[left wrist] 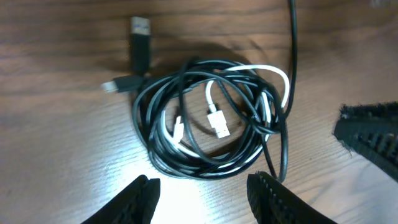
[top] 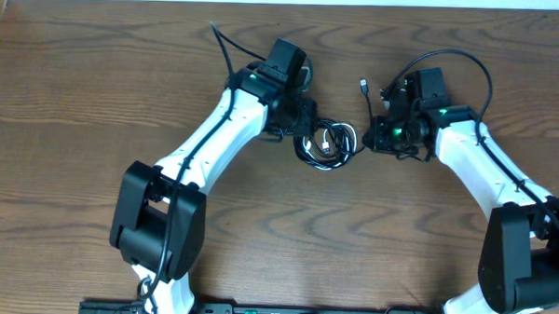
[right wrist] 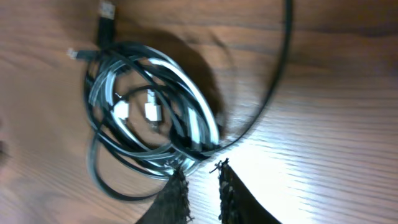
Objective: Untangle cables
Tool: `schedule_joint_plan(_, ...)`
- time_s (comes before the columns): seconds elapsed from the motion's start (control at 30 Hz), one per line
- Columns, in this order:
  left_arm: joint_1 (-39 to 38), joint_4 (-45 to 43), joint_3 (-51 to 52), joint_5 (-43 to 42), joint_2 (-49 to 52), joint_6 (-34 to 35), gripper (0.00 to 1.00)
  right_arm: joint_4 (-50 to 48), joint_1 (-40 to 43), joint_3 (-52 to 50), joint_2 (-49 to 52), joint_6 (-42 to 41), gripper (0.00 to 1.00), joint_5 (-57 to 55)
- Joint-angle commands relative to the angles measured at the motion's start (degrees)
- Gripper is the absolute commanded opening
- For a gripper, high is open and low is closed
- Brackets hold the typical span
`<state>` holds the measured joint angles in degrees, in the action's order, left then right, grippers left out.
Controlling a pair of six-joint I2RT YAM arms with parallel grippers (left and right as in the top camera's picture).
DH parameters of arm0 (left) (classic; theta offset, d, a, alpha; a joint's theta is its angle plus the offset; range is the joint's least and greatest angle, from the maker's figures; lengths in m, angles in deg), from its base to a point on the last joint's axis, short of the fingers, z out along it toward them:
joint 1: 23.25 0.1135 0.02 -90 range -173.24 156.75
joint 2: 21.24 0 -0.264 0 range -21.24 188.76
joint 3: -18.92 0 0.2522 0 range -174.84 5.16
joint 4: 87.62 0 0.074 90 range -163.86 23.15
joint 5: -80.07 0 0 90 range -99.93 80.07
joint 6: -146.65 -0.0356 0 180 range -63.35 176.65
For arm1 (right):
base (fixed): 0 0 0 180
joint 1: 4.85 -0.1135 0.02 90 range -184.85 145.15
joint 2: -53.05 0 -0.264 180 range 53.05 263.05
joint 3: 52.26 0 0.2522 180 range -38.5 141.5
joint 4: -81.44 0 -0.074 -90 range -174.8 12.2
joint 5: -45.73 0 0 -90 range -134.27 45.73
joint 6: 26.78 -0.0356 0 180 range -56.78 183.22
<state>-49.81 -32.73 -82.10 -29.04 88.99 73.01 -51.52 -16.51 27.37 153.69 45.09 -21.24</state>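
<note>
The cables (top: 326,145) lie as one tangled coil on the wooden table between my two grippers. In the left wrist view the coil (left wrist: 186,158) is black loops around a shorter white cable (left wrist: 273,76), with a black USB plug (left wrist: 140,28) sticking out at the far side. My left gripper (left wrist: 202,190) is open just short of the coil, with only bare wood between its fingers. My right gripper (right wrist: 202,183) stands narrowly open at the coil's (right wrist: 106,93) edge. Its left fingertip (right wrist: 179,180) is clear of the outer loops and nothing is in the gap. One black strand (right wrist: 283,56) runs away from the coil.
A loose plug end (top: 364,85) lies beyond the coil near the right arm. The right gripper's finger (left wrist: 373,137) shows at the right edge of the left wrist view. The arms' own thick black wires arch over both wrists. The table's far edge (top: 285,2) runs along the top.
</note>
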Motion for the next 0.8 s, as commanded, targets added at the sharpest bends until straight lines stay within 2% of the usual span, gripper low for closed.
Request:
schedule_joint_plan(0.0, -2.8, -2.4, -0.5, 5.2, 1.9, -6.1, 0.52, -3.7, -1.4, -3.0, 0.3, -10.8, 0.15, 3.9)
schedule_joint_plan(0.13, -3.8, -7.1, -0.2, 14.8, 3.5, -6.0, 0.52, -8.7, -2.1, -6.1, 0.3, -17.4, 0.15, 3.1)
schedule_joint_plan(0.3, -3.7, -10.0, -0.2, 15.3, 7.6, -5.3, 0.43, -9.1, -3.1, -9.0, 0.3, -22.9, 0.13, 1.9)
schedule_joint_plan(0.4, -3.7, -9.7, -0.2, 15.3, 10.0, -5.1, 0.42, -9.4, -4.6, -11.2, 0.3, -28.1, 0.15, 0.1)
schedule_joint_plan(0.57, -3.8, -5.3, -0.2, 15.3, 10.3, -2.8, 0.27, -13.6, -6.3, -14.4, 0.3, -35.7, 0.17, -3.3)
schedule_joint_plan(0.6, -3.8, -2.3, -0.2, 15.3, 10.3, -1.8, 0.2, -16.1, -6.4, -15.3, 0.3, -38.1, 0.18, -4.0)
schedule_joint_plan(0.67, -3.8, 0.8, -0.2, 15.0, 10.3, -1.2, 0.14, -17.6, -6.4, -15.7, 0.3, -40.7, 0.17, -6.0)
schedule_joint_plan(0.77, -3.8, 4.5, -0.2, 12.6, 10.3, -1.2, 0.12, -18.9, -6.4, -15.7, 0.3, -43.8, 0.15, -9.9)
